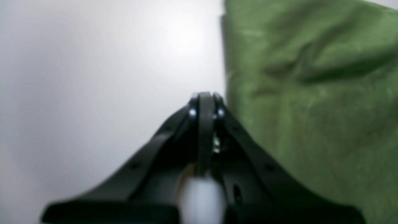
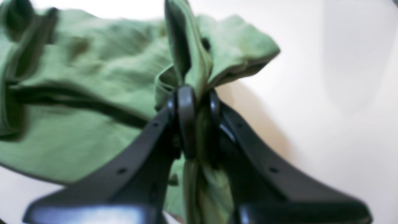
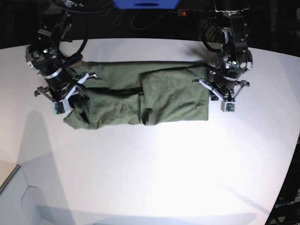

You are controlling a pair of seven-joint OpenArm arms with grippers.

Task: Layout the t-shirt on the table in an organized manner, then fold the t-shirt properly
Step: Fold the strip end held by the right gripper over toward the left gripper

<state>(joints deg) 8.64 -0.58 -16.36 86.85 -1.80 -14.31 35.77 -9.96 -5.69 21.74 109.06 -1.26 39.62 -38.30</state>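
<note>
One grip only: right gripper point(image 2: 199, 93) jaws pinch shirt point(image 3: 140, 96) bunch; left gripper point(image 1: 205, 96) jaws closed empty beside shirt; lone pull risks skewing shirt.

We see soft matt wrinkly cotton t-shirt point(image 3: 140, 96), smooth glossy white table point(image 3: 154, 164), black matt plastic right tool point(image 2: 199, 93).

The olive-green t-shirt point(image 3: 140, 98) lies wrinkled and stretched sideways across the far half of the white tabletop point(image 3: 154, 173). One end is bunched and lifted; the other lies flat.
</note>
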